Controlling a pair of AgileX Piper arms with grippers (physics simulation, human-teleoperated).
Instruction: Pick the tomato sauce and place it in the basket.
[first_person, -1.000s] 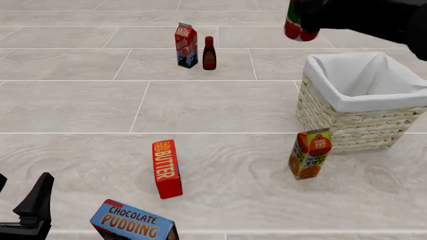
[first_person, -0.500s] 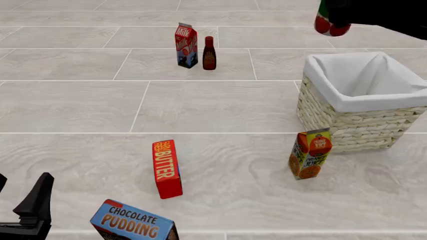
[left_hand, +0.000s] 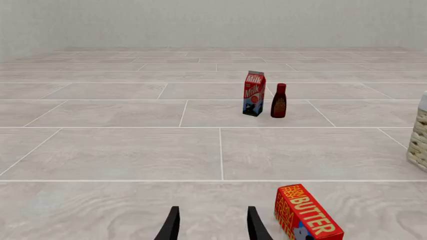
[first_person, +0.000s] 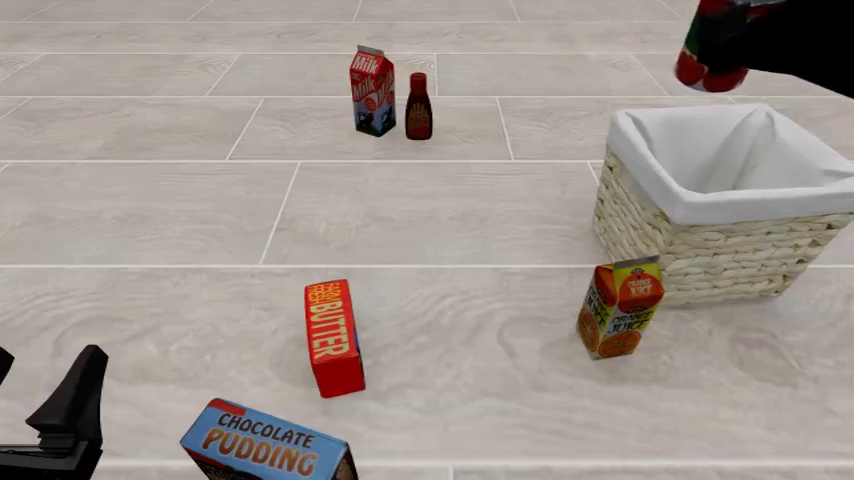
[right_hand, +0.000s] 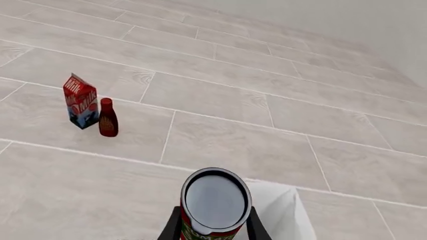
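Note:
The tomato sauce (first_person: 705, 60), a small red can with a green band, hangs high in the air above the far rim of the basket (first_person: 694, 215), a pale wicker square with a white liner. My right gripper (first_person: 721, 45) is shut on the can. The right wrist view looks down on the can's metal top (right_hand: 215, 202) held between the fingers (right_hand: 256, 227), with a corner of the basket liner (right_hand: 280, 210) beneath. My left gripper (left_hand: 212, 227) stays open and holds nothing at the near left, also seen low in the front view (first_person: 60, 420).
A milk carton (first_person: 372, 90) and a dark red bottle (first_person: 418, 106) stand at the back. An orange juice carton (first_person: 621, 306) stands just in front of the basket. A butter box (first_person: 334, 337) and a chocolate pudding box (first_person: 267, 445) lie near the front.
My right gripper has carried the can to the right, from left of the basket to above its far rim. The left arm has not moved.

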